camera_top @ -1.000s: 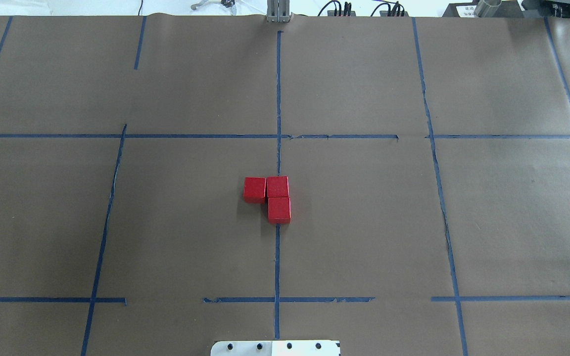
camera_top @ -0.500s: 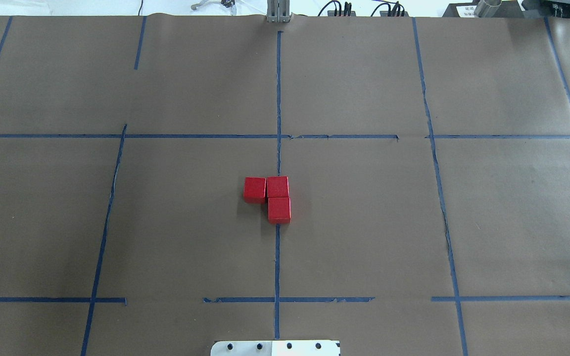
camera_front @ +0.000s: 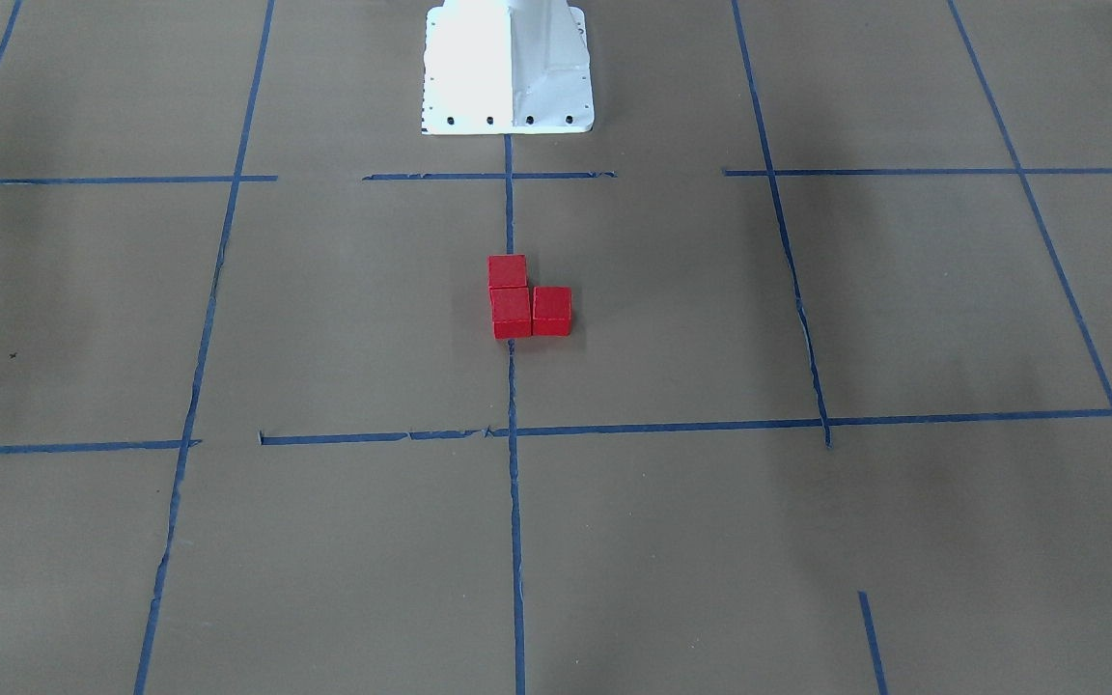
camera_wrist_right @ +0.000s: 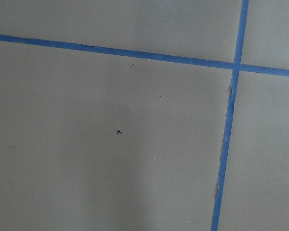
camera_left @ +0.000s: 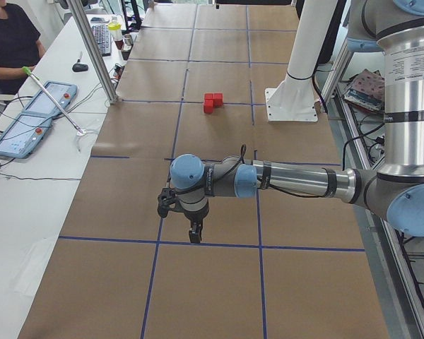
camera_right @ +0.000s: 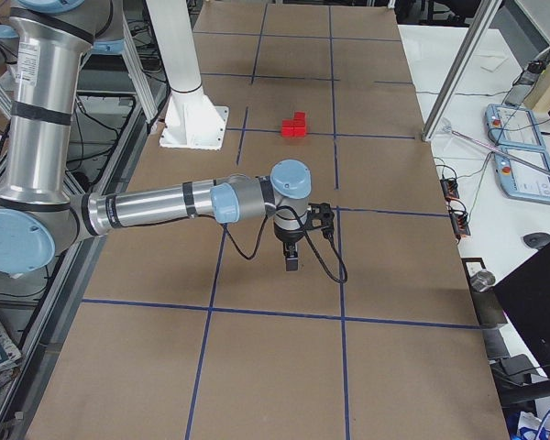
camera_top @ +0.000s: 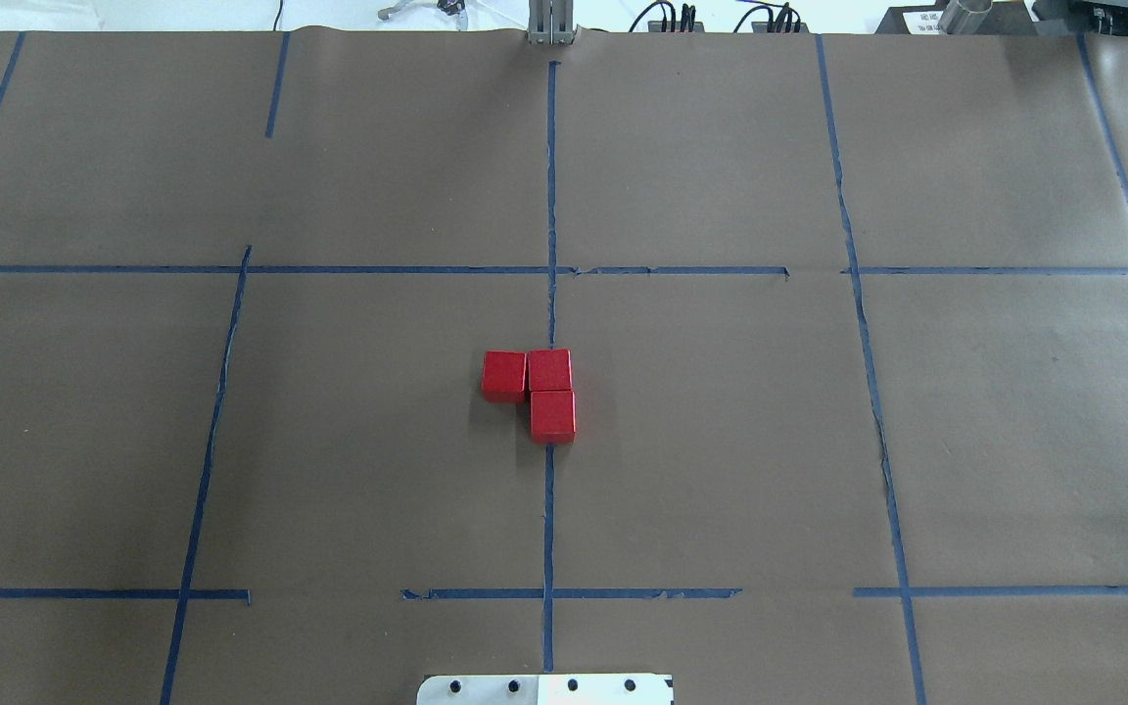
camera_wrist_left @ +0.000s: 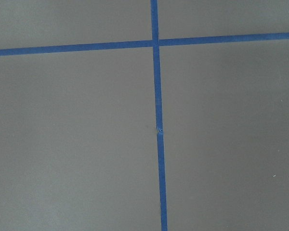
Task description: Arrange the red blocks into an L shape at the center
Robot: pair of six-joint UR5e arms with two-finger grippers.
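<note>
Three red blocks (camera_top: 504, 376) (camera_top: 549, 370) (camera_top: 552, 415) sit touching in an L shape in the center cell (camera_top: 378, 441), two of them on its vertical tape line (camera_top: 548, 509). They also show in the front-facing view (camera_front: 511, 312), the left view (camera_left: 212, 102) and the right view (camera_right: 295, 126). My left gripper (camera_left: 194, 233) hangs over the paper well to the blocks' left, fingers down. My right gripper (camera_right: 291, 261) hangs well to their right. Both show only in side views, so I cannot tell whether they are open or shut. Both wrist views show only paper and tape.
The white robot base plate (camera_top: 544, 689) stands at the near table edge, also in the front-facing view (camera_front: 508, 68). A metal post (camera_left: 102, 56) stands at the far table edge. An operator (camera_left: 10, 39) sits beside control pendants (camera_left: 35, 116).
The blocks have not moved. A small dark shape at the right edge of the overhead view one second ago has gone out of view.
</note>
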